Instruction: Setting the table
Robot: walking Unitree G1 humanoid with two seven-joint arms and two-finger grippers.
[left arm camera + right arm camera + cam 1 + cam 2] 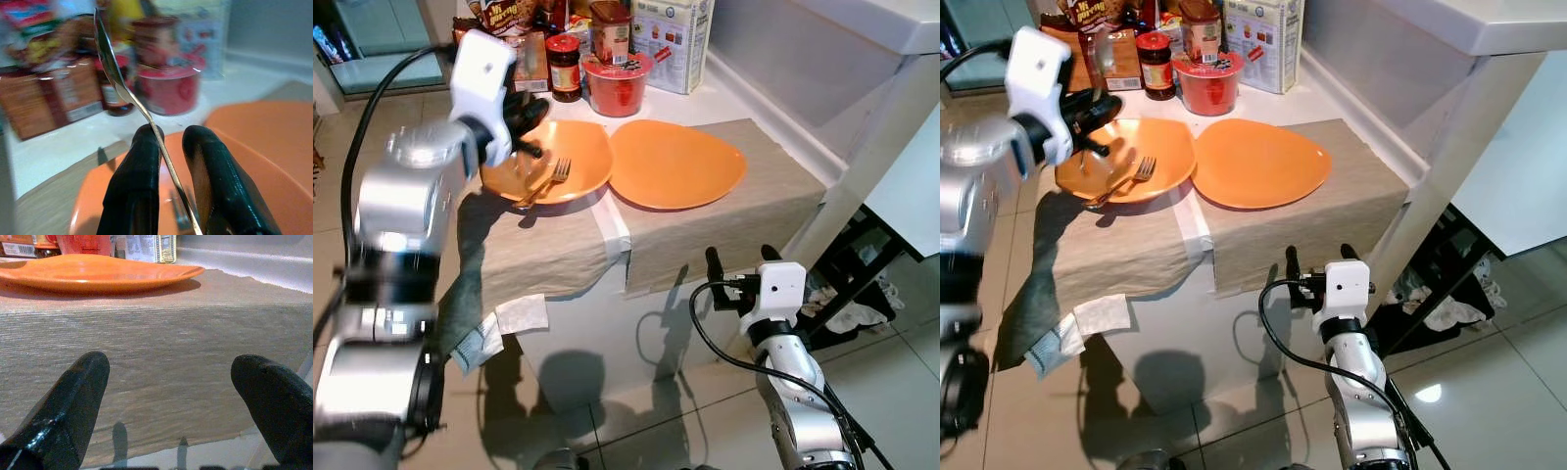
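Two orange plates point(676, 163) sit side by side on a beige cloth point(724, 230) draped over the white surface point(724, 103). The left plate point(570, 157) is partly covered by the left arm, and a fork point(548, 180) lies on it with its handle end at the plate's near rim. Jars and boxes at the far edge are cut off by the frame; a red tub point(616, 85) and a dark jar point(565, 67) stand out, while labels are too blurred to read.

The left gripper point(168, 147) is raised over the far left part of that plate, its fingers point(139, 166) pinched on the thin handle of a spoon point(110, 63), whose bowl points up toward the groceries. The spoon is hard to spot in the head views.

Down at the near right, the right gripper point(739, 259) hangs in front of the cloth's hanging edge, fingers point(73, 396) spread wide with nothing between them.
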